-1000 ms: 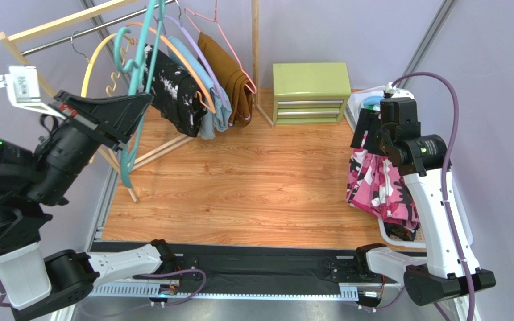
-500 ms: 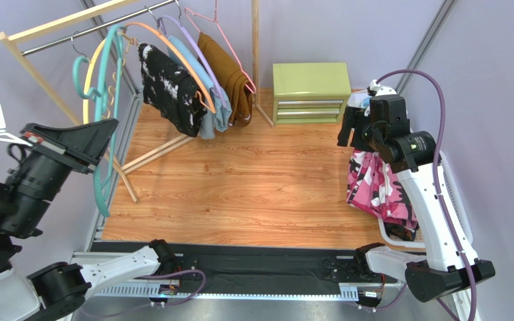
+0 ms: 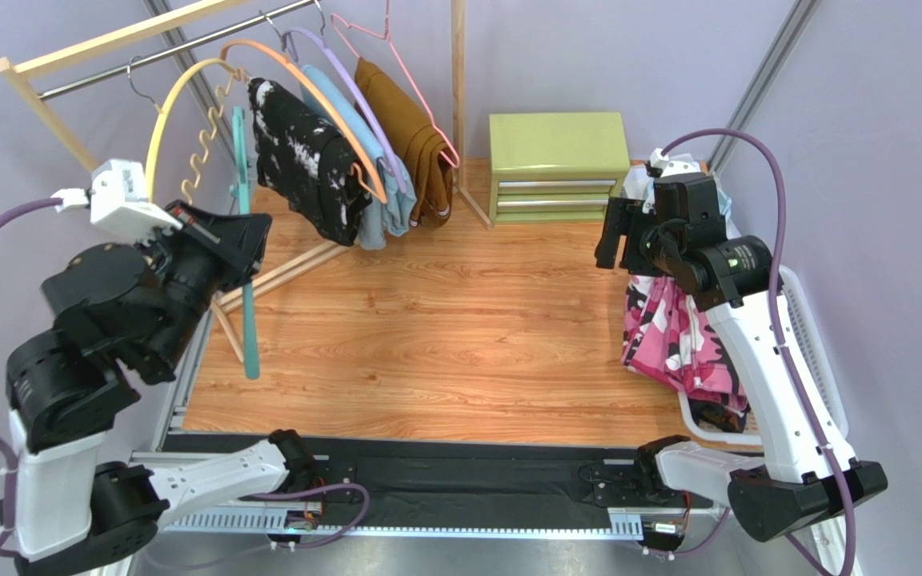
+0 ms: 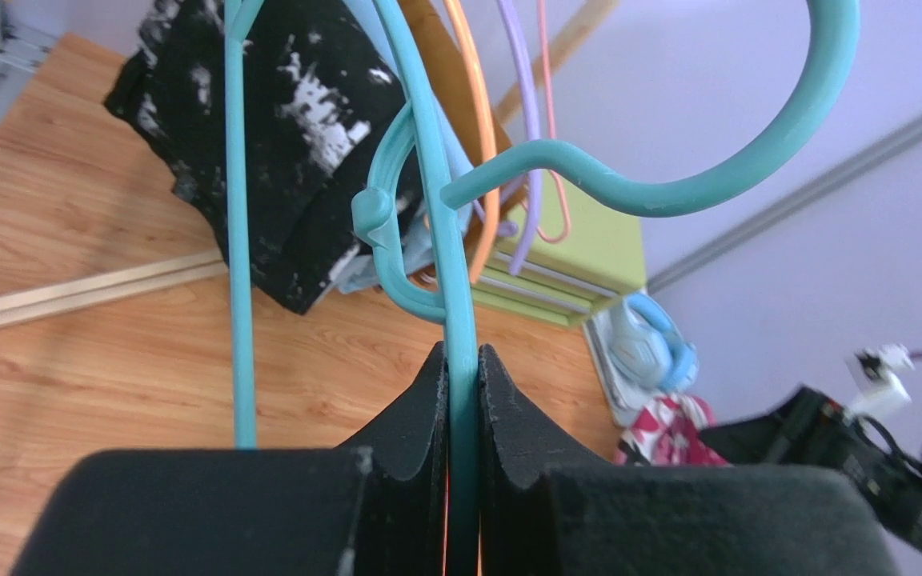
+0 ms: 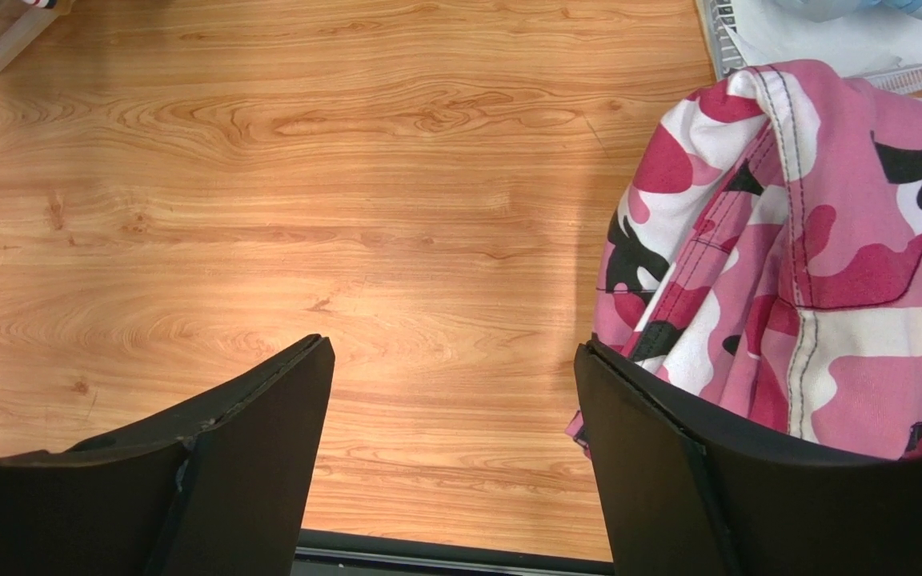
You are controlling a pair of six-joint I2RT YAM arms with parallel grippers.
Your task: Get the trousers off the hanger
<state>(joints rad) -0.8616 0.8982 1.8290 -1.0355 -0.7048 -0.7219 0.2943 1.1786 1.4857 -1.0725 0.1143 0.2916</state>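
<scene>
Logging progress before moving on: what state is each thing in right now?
Teal plastic hanger: bare, no garment.
Left tool: shut on that hanger.
Right tool: open, empty.
Pink camouflage fabric trousers: off hanger, heaped.
Black white-splotched garment: hanging up.
Green drawer box: drawers shut.

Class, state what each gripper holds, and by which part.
Left gripper pinches the teal hanger by one thin bar of its frame. Right gripper is open, holding nothing.

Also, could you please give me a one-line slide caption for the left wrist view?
Left end effector clamped on a bare teal plastic hanger, black white-splotched garment behind.
</scene>
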